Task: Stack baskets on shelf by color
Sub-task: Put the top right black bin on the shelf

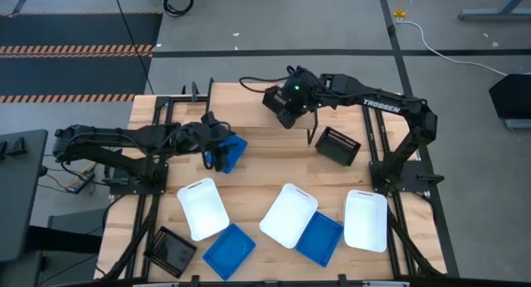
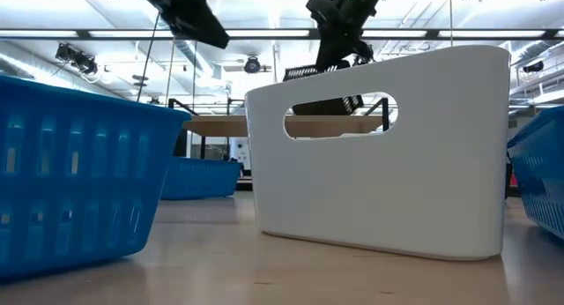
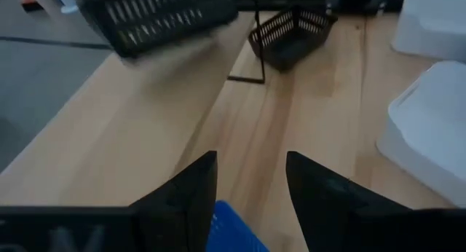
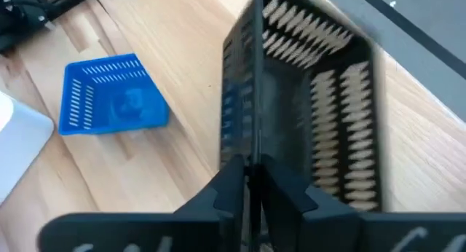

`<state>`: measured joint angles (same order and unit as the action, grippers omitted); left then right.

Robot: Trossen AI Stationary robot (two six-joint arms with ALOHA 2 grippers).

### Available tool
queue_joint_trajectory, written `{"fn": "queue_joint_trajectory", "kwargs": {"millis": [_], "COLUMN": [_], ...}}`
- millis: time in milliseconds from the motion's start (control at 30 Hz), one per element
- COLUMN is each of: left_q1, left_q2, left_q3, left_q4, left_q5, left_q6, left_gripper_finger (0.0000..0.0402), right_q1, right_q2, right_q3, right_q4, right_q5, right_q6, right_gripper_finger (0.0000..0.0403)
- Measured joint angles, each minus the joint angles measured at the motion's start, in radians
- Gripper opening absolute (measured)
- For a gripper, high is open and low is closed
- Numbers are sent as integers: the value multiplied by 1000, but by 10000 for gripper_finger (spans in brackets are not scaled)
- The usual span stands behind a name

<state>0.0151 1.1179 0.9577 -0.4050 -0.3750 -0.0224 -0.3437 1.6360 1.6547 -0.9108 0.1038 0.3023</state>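
Baskets: three blue, three white, three black; right hand (image 4: 251,180) pinches one black basket (image 4: 313,99).

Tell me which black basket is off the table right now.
The black basket pinched by the right gripper fingers over the shelf. The other two rest down: one by the right arm's base, one at the near-left corner.

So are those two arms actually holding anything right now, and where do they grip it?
The right gripper pinches a black slotted plastic basket by its rim wall. The left gripper is part open above a blue plastic basket, holding nothing.
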Motion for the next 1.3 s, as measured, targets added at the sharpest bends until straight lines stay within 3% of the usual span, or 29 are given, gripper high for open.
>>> {"fn": "queue_joint_trajectory", "kwargs": {"millis": [267, 467, 567, 667, 733, 900, 1300], "left_q1": [-17, -21, -21, -21, -21, -21, -26], "left_q2": [0, 0, 0, 0, 0, 0, 0], "left_q3": [0, 0, 0, 1, 1, 1, 1], "left_q4": [44, 42, 39, 24, 19, 8, 7], "left_q5": [2, 2, 2, 2, 2, 2, 2], "left_q6": [4, 5, 5, 8, 9, 9, 9], "left_gripper_finger": [172, 172, 172, 172, 172, 172, 172], "right_q1": [1, 18, 45, 71, 77, 81, 78], "right_q2": [0, -20, -28, -29, -30, -25, -19], "right_q3": [-30, -16, 33, 76, 80, 53, 13], "right_q4": [7, 80, 8, -123, -199, -326, -298], "right_q5": [8, -25, -14, 71, 117, 112, 139], "right_q6": [-65, -310, -503, -634, -671, -723, -946], "right_gripper_finger": [133, 165, 170, 169, 169, 168, 168]}}
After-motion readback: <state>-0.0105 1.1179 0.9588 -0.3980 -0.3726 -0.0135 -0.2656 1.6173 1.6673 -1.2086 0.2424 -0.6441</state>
